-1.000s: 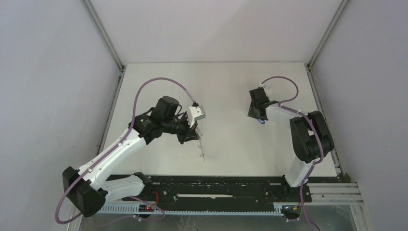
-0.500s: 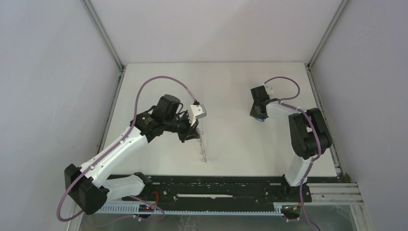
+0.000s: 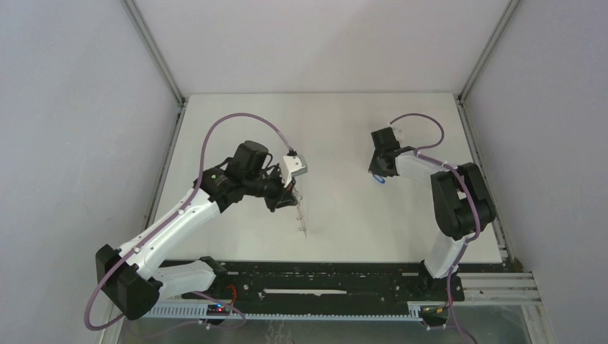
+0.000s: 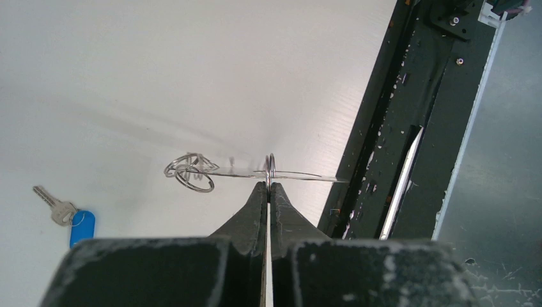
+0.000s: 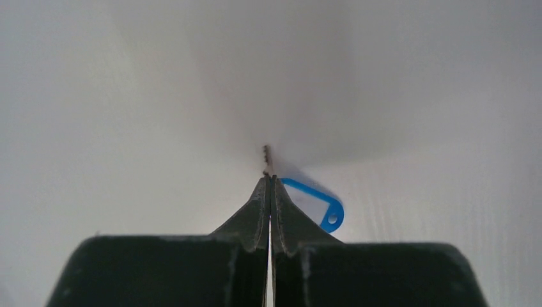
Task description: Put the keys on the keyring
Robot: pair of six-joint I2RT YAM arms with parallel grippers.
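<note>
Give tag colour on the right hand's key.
Blue-rimmed oblong plastic tag, whitish centre; clearest in right wrist view.

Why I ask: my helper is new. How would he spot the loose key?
In the left wrist view, find the wire ring in the left gripper. Left of it on the table lies the loose key; its tag is dark blue, unlike the white-faced tag at the right gripper.

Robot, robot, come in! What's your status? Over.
Left claw shut on keyring. Right claw shut on light-tag key. Dark-tag key loose on table, neither key on yet. Nothing seen blocking.
</note>
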